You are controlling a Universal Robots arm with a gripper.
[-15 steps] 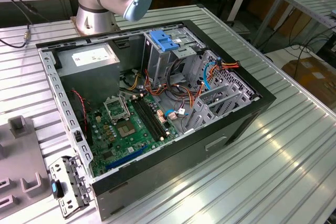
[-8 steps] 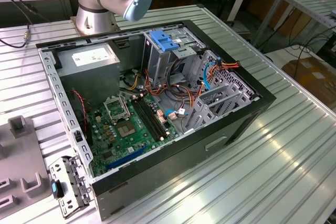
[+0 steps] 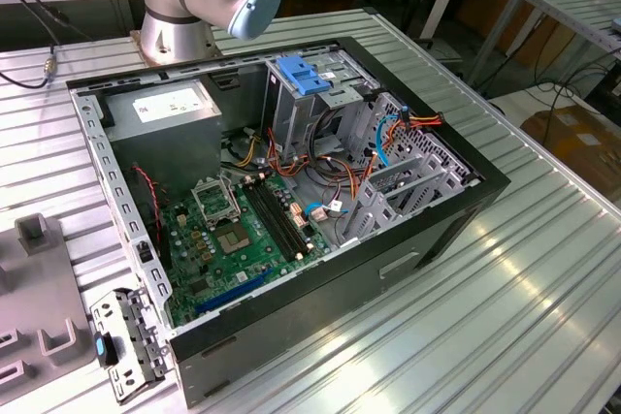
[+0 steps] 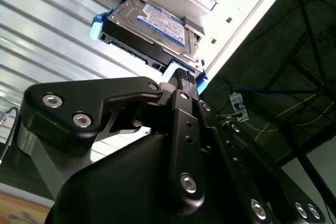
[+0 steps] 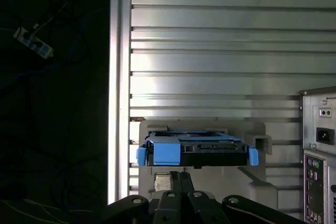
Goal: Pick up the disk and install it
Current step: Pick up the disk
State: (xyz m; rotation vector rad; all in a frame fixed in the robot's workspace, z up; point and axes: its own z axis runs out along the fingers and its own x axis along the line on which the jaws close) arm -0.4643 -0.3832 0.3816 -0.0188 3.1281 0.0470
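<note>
Gripper (image 5: 180, 176) jaws were closed together, tips just beside the disk (image 5: 210, 153), which sat on a grey holder (image 5: 220, 183)

Bright light is falling on the ribbed table (image 3: 524, 278) in the exterior view — white glare is streaking it. In both wrist views the table is glowing while the floor (image 5: 52, 145) beside it is sitting in deep dark.

The disk (image 5: 215, 153), with blue side rails, stands upright in a grey holder (image 5: 236, 182)
</note>
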